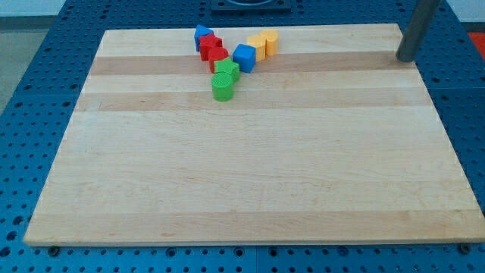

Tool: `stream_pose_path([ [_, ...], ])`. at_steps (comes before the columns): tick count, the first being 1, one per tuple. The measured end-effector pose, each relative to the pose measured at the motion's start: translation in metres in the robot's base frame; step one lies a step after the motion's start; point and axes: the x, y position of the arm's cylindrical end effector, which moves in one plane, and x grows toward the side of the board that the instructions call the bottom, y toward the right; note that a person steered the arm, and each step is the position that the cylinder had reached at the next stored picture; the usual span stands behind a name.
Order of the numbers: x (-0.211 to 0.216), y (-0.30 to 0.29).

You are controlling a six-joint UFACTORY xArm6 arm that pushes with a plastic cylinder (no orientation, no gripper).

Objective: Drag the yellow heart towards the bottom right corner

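Note:
The blocks lie in a cluster near the view's top, left of centre, on the wooden board (250, 174). Two yellow blocks sit at the cluster's right: one (270, 40) further right and one (258, 46) beside it; which is the heart I cannot tell. A blue cube (244, 58) touches them on the left. My tip (407, 58) is at the board's top right edge, far to the right of all blocks, touching none.
A blue block (202, 35) and two red blocks (211, 45) (217, 58) form the cluster's left side. A green star (226, 70) and a green cylinder (223, 88) sit below them. A blue perforated table (30, 114) surrounds the board.

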Motion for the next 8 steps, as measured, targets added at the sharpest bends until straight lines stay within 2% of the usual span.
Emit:
stream_pose_path([
  [1, 0.000, 0.000],
  [2, -0.027, -0.010],
  [3, -0.058, -0.049],
  [5, -0.064, -0.151],
  [7, -0.096, -0.206],
  [8, -0.097, -0.262],
])
